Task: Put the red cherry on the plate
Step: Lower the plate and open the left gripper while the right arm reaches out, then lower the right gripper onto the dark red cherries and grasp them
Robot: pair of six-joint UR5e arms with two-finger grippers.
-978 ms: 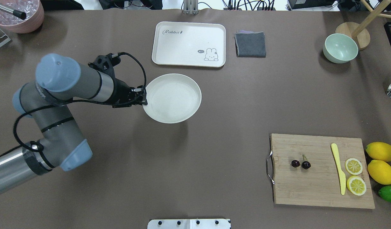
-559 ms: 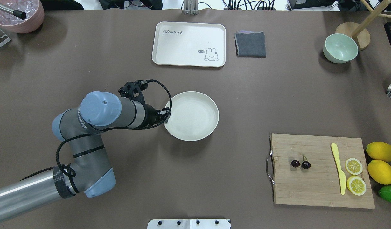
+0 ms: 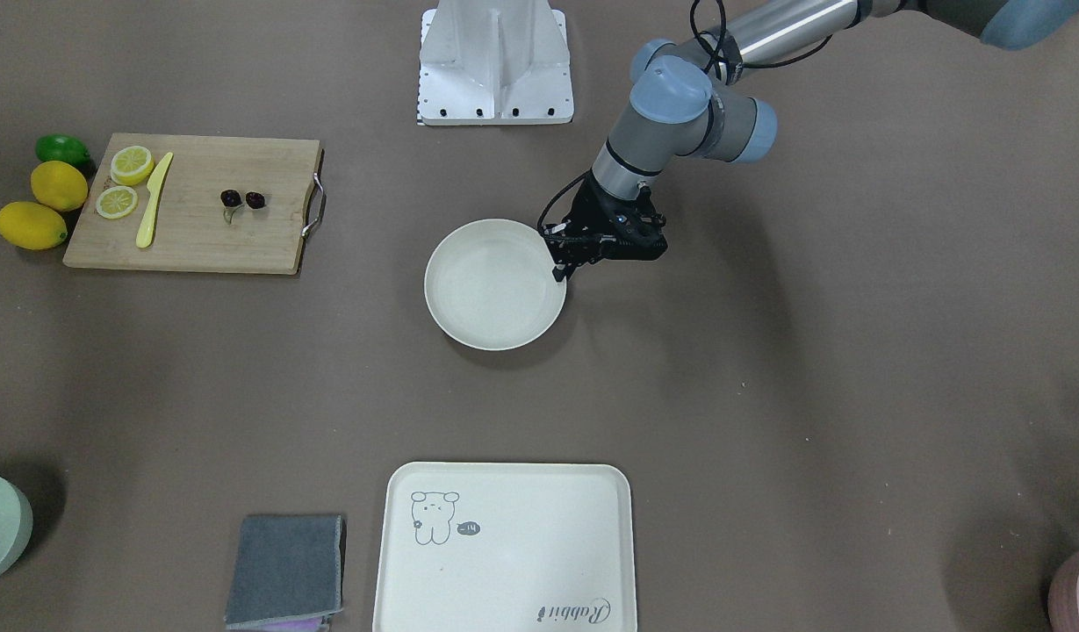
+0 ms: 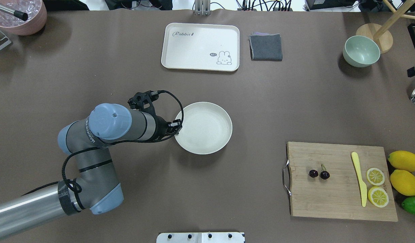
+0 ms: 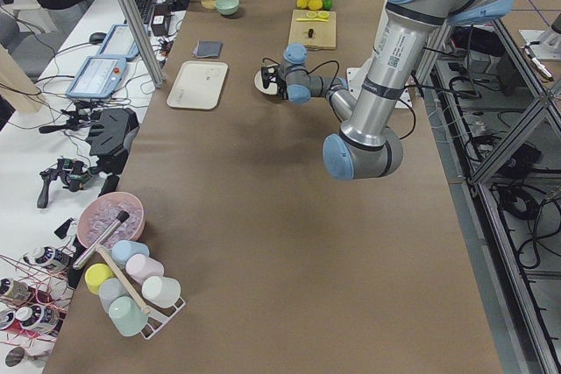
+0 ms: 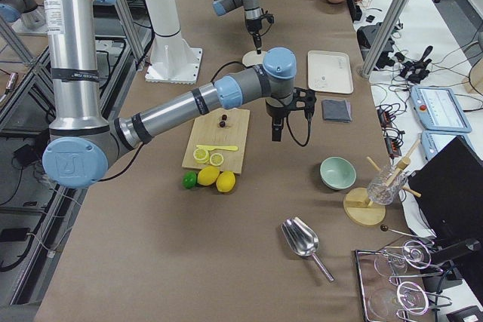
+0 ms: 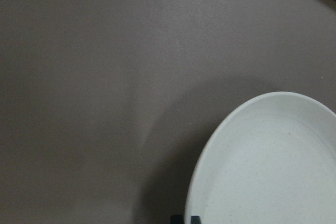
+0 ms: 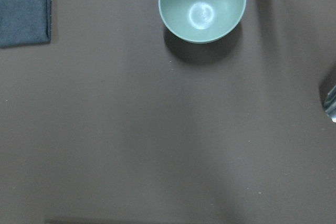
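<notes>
The red cherry is a dark pair lying on the wooden cutting board, also seen in the front view. The round cream plate sits mid-table. My left gripper is shut on the plate's left rim; the front view shows the gripper on the plate's right edge. The left wrist view shows the plate at lower right. My right gripper hangs above the table beyond the board. It is wide open.
A cream tray with a rabbit drawing and a grey cloth lie at the back. A pale green bowl stands back right. The board also carries a yellow knife and lemon slices; lemons and a lime lie beside it.
My left arm has carried the plate rightward and toward the robot's side of the table, still gripping its rim. A black part of the right arm has appeared at the overhead view's right edge.
</notes>
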